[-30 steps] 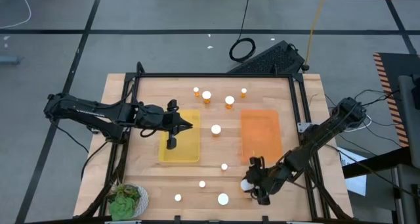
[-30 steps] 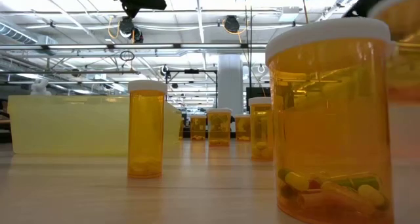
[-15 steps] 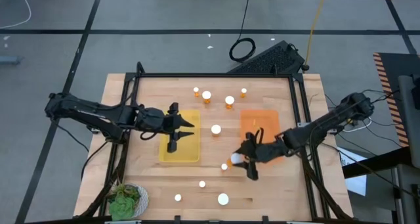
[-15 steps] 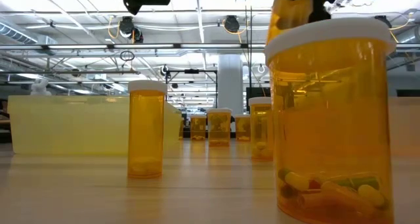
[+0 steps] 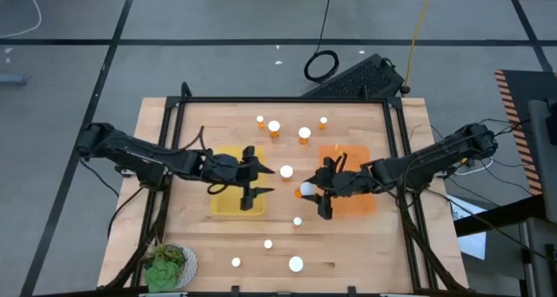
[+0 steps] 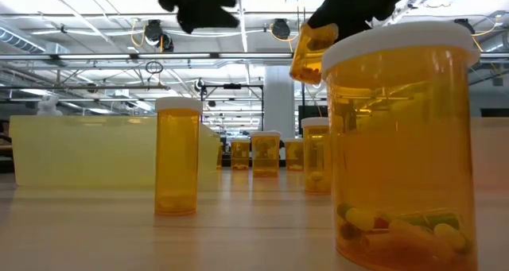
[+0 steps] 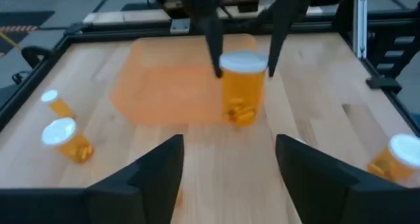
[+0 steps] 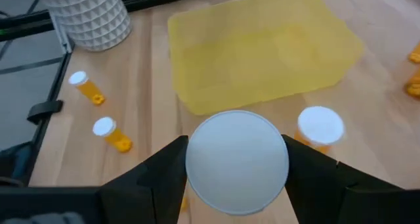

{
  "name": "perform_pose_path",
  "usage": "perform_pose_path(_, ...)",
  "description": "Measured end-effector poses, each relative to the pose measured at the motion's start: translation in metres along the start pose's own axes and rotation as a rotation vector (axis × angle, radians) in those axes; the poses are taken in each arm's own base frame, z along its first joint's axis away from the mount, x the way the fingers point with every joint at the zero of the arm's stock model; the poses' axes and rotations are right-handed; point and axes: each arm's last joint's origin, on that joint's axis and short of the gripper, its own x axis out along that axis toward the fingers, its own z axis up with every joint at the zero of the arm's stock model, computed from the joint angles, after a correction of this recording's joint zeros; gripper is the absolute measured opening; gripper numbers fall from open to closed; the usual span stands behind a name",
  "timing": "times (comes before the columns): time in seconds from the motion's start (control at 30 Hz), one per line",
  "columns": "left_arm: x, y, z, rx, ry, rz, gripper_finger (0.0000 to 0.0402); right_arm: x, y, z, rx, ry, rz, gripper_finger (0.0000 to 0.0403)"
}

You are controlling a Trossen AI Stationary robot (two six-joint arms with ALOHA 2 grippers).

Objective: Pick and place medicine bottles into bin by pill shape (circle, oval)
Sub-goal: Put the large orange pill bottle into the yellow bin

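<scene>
My right gripper (image 5: 317,193) is shut on an amber medicine bottle (image 5: 306,191) with a white cap. It holds the bottle above the wood between the two bins, just left of the orange tray (image 5: 348,179). The left wrist view shows this bottle (image 7: 241,96) with pills in it. My left gripper (image 5: 261,180) hovers open over the right edge of the yellow tray (image 5: 233,197), with nothing between its fingers (image 7: 157,178). Several other bottles stand on the table, one (image 5: 286,171) between the trays. My right gripper pinches the bottle at its white cap (image 7: 243,61), one finger (image 7: 213,40) on each side. The fingers come in at a slant, more sideways than down. The bottle (image 6: 312,52) hangs below them, a little tilted and clear of the table.
Several bottles stand along the far side (image 5: 274,127) (image 5: 304,134). Others stand near the front edge (image 5: 296,264) (image 5: 268,243) (image 5: 298,220). A green plant in a white pot (image 5: 167,264) sits at the near left corner. Black frame rails (image 5: 283,99) border the table.
My right gripper has carried the bottle, lifted clear, from the near right corner toward the far and left edges, to the orange tray's left edge. My left gripper has moved toward the table's right edge, from over the yellow tray to that tray's right edge.
</scene>
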Motion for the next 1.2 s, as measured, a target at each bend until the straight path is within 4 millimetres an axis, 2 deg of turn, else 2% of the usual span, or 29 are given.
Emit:
perform_pose_path(0.23,0.019,-0.002,-0.004,-0.006,-0.03,-0.002,0.0304,0.002,-0.008,0.005,0.026,-0.029,-0.028,0.0212)
perform_pose_path(0.53,0.037,-0.002,-0.008,-0.049,-0.055,0.001,0.0365,0.002,-0.004,0.014,0.038,-0.117,0.007,0.0212)
perform_pose_path(0.7,0.047,-0.004,0.0,-0.071,-0.083,-0.008,0.0369,0.001,-0.003,0.018,0.034,-0.159,0.022,0.0212)
perform_pose_path(1.03,0.075,-0.008,0.005,-0.064,-0.03,-0.003,0.0369,0.001,-0.001,0.021,0.023,-0.192,0.034,0.0212)
perform_pose_path(1.2,0.08,-0.009,0.012,-0.078,-0.04,-0.004,0.0345,0.002,-0.001,0.021,0.021,-0.187,0.036,0.0212)
